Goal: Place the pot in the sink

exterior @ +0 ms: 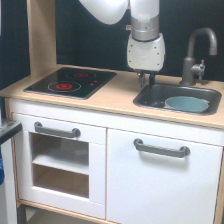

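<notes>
The claw (146, 78) hangs just above the back-left corner of the sink (150, 101), fingers close together with nothing between them, though the blur makes it hard to tell if they are fully clenched. Out to the exterior view's right, the pot (186, 103) lies inside the basin, well apart from the claw, beneath the faucet (196, 52). Further off, the hob (70, 82) sits bare on the bench (115, 95). The placing looks done; what remains is likely a clean lift away, clear of that faucet.

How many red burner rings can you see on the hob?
2. One front ring nearer the counter edge, one rear ring behind it, both on the black hob. None looks hidden.
</notes>
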You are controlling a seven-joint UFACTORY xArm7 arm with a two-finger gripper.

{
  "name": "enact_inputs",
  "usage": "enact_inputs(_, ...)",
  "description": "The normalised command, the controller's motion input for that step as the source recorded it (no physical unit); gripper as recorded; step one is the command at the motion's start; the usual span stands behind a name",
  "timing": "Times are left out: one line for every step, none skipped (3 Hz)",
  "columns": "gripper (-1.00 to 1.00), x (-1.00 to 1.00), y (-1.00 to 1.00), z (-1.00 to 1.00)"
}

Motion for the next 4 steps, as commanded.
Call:
enact_inputs(1.0, -0.08, -0.05, 0.55)
enact_inputs(1.0, -0.26, -0.06, 0.62)
enact_inputs(1.0, -0.31, -0.05, 0.61)
enact_inputs(1.0, -0.35, -0.04, 0.56)
